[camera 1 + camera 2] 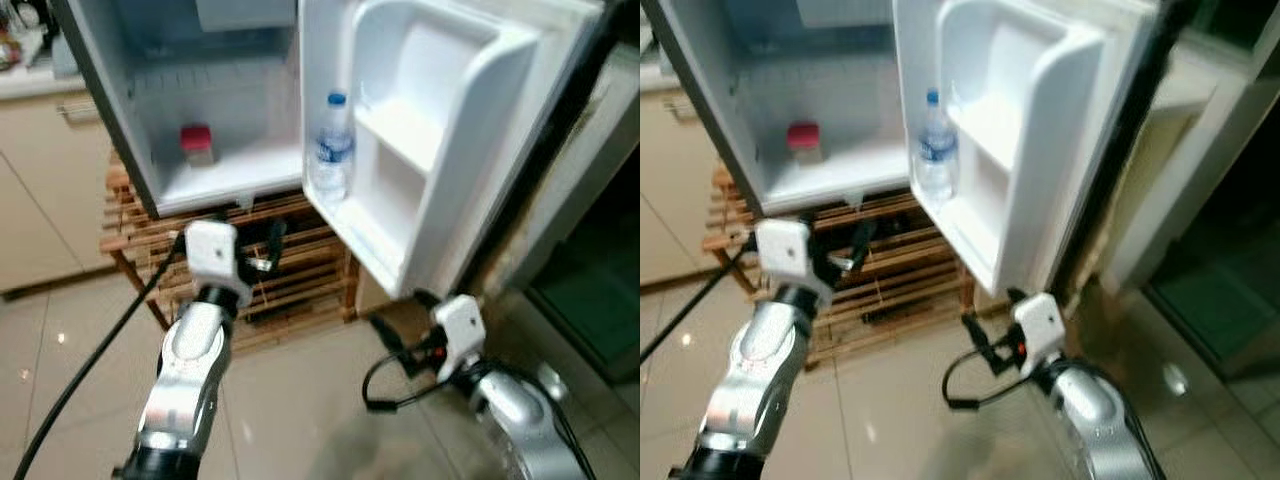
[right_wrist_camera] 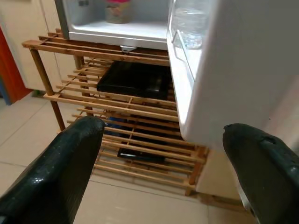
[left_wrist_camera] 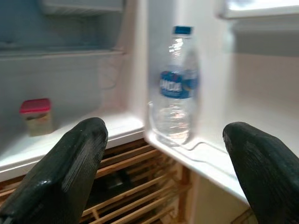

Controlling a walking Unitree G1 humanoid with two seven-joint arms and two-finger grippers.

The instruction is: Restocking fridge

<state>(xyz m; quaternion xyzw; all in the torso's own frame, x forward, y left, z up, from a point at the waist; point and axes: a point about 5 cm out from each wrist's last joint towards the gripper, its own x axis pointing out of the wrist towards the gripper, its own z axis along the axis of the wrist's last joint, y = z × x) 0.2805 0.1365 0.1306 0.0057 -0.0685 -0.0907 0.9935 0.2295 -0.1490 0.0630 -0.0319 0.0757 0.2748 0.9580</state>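
- Fridge (image 1: 240,180) open, standing on a wooden rack (image 1: 290,270).
- Water bottle (image 1: 332,148) upright in the lower door shelf (image 1: 350,225).
- Red-lidded jar (image 1: 197,144) on the fridge floor, well apart from the bottle.
- Left claw (image 3: 163,163) spread, empty, raised before the rack and facing the bottle.
- Right claw (image 2: 161,158) spread, empty, low beside the door.

left arm (image 1: 190,370): silver rounded shell, black collar at base, white boxy wrist block, thick black cable alongside | right arm (image 1: 520,415): silver shell, white wrist block, looped black cable, small red spot beside block | left gripper (image 3: 163,168): two broad matte-black textured fingers | right gripper (image 2: 163,172): same black fingers, slightly glossy
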